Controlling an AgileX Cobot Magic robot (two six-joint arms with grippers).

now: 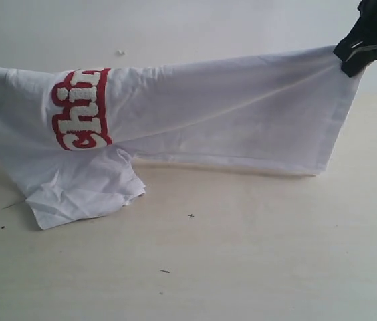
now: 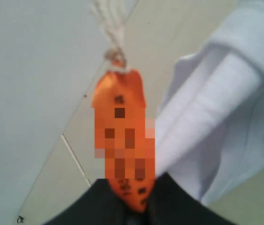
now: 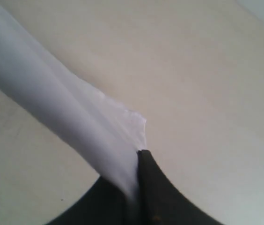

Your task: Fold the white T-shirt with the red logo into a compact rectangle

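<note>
T-shirt (image 1: 242, 114) clamped in left pincer (image 2: 132, 208), right pincer (image 3: 132, 183), orange tag (image 2: 120, 140) in wrist view only

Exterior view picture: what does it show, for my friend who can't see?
A white T-shirt hangs stretched above a pale table, its red logo turned sideways. The black right pincer pinches one corner at top right; a crumpled end rests on the table.

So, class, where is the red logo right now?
Exterior view, left side: the red logo runs sideways on the hanging white T-shirt, just above the crumpled part resting on the table.
</note>
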